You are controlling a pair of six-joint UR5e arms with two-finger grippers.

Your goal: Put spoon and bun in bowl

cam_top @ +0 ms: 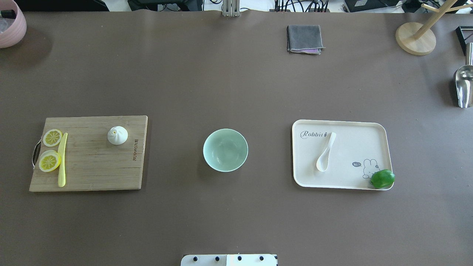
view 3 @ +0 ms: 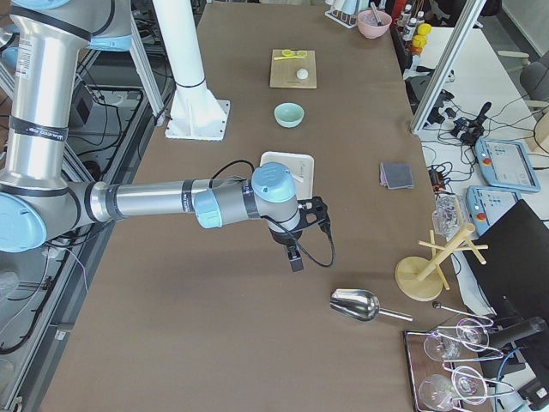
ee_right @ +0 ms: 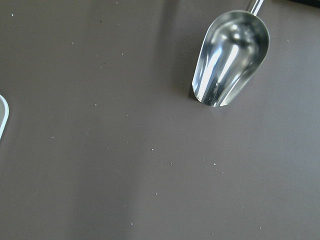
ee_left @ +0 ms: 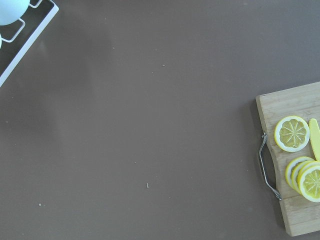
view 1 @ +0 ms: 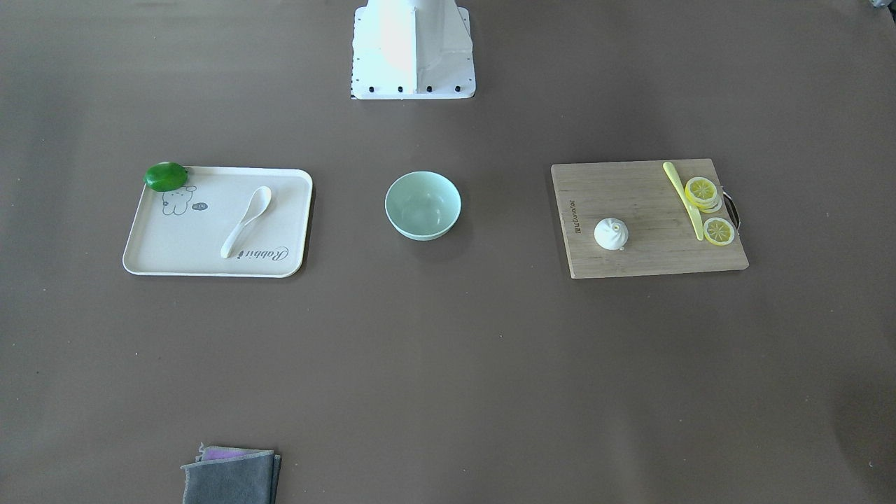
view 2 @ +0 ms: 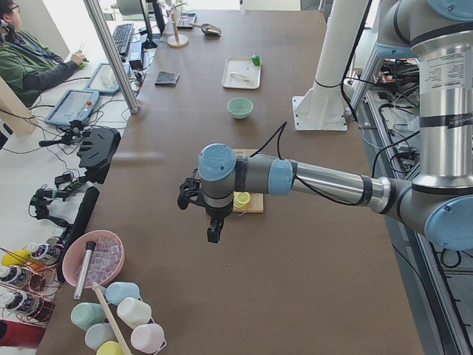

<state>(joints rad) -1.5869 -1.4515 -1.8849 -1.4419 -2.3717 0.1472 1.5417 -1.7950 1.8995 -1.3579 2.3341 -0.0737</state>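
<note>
The table (cam_top: 236,92) has a matte brown top, on which diffuse light leaves a pale sheen. A white side desk (view 2: 29,170) runs along the operators' edge. Slanted aluminium frame posts (view 2: 111,55) stand between table and desk. Grey floor (view 2: 414,296) borders the robot's side.

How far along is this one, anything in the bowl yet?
Done: nothing; the round pale mint-green bowl is empty. In hand: nothing; the glossy white soup spoon lies on the cream tray, the pleated white steamed bun on the wooden cutting board. Left: both placements.
</note>
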